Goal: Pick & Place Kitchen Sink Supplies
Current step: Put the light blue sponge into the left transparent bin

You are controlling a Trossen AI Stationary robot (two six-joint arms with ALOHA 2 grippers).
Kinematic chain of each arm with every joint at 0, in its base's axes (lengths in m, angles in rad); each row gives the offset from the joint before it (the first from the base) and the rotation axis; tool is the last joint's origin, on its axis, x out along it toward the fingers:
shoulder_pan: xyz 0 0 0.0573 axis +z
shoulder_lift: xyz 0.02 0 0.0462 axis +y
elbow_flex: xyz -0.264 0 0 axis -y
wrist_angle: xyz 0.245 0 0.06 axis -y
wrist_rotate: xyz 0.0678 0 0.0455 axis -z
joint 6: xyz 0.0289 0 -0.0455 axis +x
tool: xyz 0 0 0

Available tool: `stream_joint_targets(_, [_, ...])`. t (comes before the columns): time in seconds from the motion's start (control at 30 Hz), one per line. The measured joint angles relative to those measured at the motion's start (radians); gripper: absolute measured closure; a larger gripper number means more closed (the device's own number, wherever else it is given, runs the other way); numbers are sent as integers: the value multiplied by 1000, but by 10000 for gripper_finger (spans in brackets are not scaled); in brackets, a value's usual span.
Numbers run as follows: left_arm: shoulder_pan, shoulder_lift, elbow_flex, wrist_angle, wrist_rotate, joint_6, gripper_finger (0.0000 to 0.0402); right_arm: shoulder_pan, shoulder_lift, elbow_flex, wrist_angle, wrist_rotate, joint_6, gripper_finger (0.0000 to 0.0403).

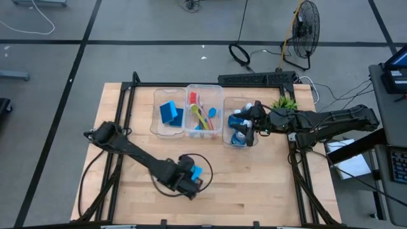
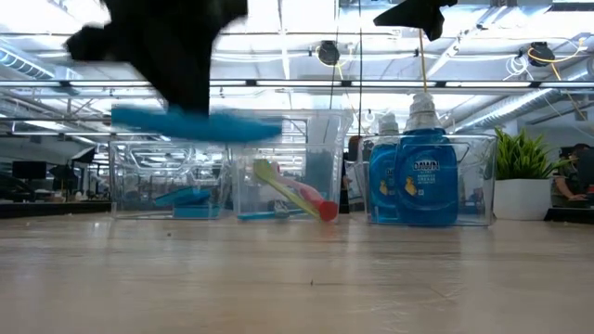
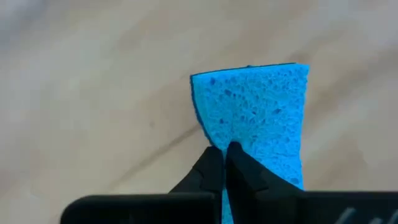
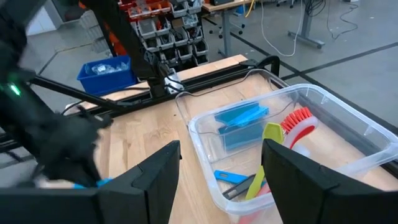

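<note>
Blue sponge [image 3: 252, 118] between left gripper [image 3: 225, 163] fingertips

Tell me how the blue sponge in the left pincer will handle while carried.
The sponge, pinched thin where the left pincer grips it, probably squashes easily. Its open pores suggest it is light. In the low view it stays flat off the table, so likely not floppy.

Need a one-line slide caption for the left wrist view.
Left pincer shut on a blue sponge, holding it over the wooden table.
</note>
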Motion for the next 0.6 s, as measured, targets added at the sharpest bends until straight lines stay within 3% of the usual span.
stream_joint_targets(0.13, [-38,-88,3,-9,-30,246,399,0,0,0,0,2,-14,190])
stream_joint_targets(0.33, [-72,-227,3,-89,-77,295,399,0,0,0,5,3,-26,190])
stream_joint_targets(0.6, [-124,-453,3,-130,-385,370,399,0,0,0,7,3,-26,190])
